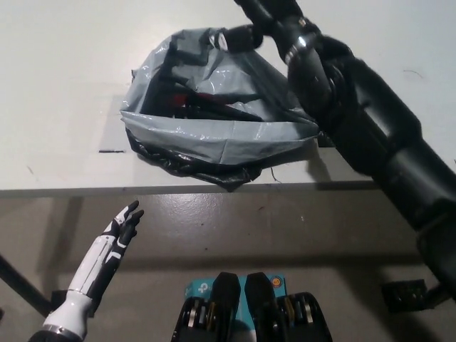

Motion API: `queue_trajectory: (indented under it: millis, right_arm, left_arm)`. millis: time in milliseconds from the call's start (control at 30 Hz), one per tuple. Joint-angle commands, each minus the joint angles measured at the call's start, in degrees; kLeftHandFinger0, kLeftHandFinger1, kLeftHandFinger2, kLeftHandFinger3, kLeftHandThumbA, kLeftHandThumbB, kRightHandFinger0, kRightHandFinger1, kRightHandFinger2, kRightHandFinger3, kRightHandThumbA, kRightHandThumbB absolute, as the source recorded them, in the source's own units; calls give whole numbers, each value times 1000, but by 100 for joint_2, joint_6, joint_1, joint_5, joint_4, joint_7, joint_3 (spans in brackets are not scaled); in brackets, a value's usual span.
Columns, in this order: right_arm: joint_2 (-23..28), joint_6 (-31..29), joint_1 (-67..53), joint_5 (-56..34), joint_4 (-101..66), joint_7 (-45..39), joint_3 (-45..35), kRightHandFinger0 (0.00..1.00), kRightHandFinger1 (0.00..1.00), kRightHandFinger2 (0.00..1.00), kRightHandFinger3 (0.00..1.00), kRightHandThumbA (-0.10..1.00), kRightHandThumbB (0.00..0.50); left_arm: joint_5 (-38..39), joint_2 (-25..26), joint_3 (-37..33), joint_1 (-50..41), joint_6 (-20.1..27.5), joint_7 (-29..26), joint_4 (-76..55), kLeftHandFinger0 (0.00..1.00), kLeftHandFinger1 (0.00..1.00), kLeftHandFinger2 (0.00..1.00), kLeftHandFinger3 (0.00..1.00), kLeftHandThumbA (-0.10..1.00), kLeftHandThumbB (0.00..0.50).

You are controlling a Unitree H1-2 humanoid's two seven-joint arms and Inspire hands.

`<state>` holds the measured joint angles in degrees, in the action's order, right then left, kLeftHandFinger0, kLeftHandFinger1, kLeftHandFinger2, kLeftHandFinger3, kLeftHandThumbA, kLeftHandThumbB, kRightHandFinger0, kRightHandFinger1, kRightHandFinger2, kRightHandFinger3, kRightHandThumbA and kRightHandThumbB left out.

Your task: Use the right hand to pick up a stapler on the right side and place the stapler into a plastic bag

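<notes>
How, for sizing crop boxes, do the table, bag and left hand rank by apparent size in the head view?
1. Table, cut off by the frame.
2. Bag.
3. Left hand, clearly smallest.

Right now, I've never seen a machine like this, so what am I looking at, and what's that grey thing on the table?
This picture comes from a camera on a humanoid robot's head, looking steeply down. The black right arm enters from the right. Its right hand, by the far rim of a grey plastic bag, is partly cut off at the top, so I cannot tell whether it holds anything. The bag lies open on a white table, with dark things and some red inside. The white left hand rests at the lower left, open and empty.
</notes>
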<state>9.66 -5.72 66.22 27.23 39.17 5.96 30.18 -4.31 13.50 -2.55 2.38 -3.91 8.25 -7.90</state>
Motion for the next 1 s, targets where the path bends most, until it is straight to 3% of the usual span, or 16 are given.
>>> queue_trajectory:
  millis: [0, 100, 267, 333, 367, 400, 467, 533, 600, 700, 767, 867, 967]
  right_arm:
    - [1378, 1375, -1217, -1230, -5236, -1107, -1598, 1000, 1000, 1000, 1000, 910, 336]
    - [1659, 1634, -1689, -1455, -6192, -1160, -1995, 1000, 1000, 1000, 1000, 924, 310]
    - [1897, 1139, -2414, -1925, -7195, -619, -2701, 1000, 1000, 1000, 1000, 927, 272]
    - [1921, 1181, -2805, -1955, -7716, -420, -2980, 1000, 1000, 1000, 1000, 928, 280]
    - [1907, 1176, -2815, -1952, -7735, -394, -3008, 1000, 1000, 1000, 1000, 946, 315]
    - [1874, 1165, -2902, -1893, -7802, -346, -3039, 1000, 1000, 1000, 1000, 924, 288]
    - [1723, 1033, -3374, -1921, -8126, -103, -3125, 1000, 1000, 1000, 1000, 873, 267]
    - [1626, 613, -3638, -1991, -8259, 125, -3147, 1000, 1000, 1000, 1000, 819, 202]
    - [1448, 487, -3827, -2062, -8400, 302, -3164, 1000, 1000, 1000, 1000, 822, 223]
    - [1164, 179, -4173, -2188, -8484, 511, -3098, 1000, 1000, 1000, 1000, 796, 208]
    - [879, -86, -4494, -2070, -8235, 549, -2923, 1000, 1000, 1000, 1000, 765, 172]
    - [600, -329, -5060, -1940, -7328, 473, -2708, 1000, 1000, 1000, 1000, 736, 142]
    - [296, -496, -5359, -1902, -6235, 399, -2583, 1000, 1000, 1000, 1000, 719, 158]
  left_arm:
    - [80, -29, 81, -186, 263, -47, -272, 1000, 1000, 1000, 1000, 1000, 25]
    - [158, -57, 165, -53, 186, -75, -193, 1000, 1000, 1000, 1000, 1000, 4]
    - [122, -12, 270, 658, 233, -151, 241, 1000, 1000, 1000, 1000, 1000, 0]
    - [159, -17, 315, 901, 242, -176, 387, 1000, 1000, 1000, 1000, 1000, 0]
    - [171, -16, 327, 963, 235, -179, 419, 1000, 1000, 1000, 1000, 1000, 5]
    - [173, -14, 333, 996, 214, -179, 426, 1000, 1000, 1000, 1000, 1000, 1]
    - [210, -9, 343, 1041, 144, -154, 420, 1000, 1000, 1000, 1000, 1000, 0]
    - [189, 16, 340, 1093, 173, -146, 458, 1000, 1000, 1000, 1000, 1000, 0]
    - [163, 7, 347, 1154, 147, -174, 474, 1000, 1000, 1000, 1000, 1000, 0]
    - [105, 11, 322, 1266, 94, -178, 461, 1000, 1000, 1000, 1000, 1000, 0]
    - [68, 8, 316, 1296, 59, -193, 446, 1000, 1000, 1000, 1000, 1000, 0]
    - [52, 19, 287, 1203, 83, -164, 422, 1000, 1000, 1000, 1000, 1000, 7]
    - [126, 52, 301, 971, 81, -86, 281, 1000, 1000, 1000, 1000, 1000, 3]
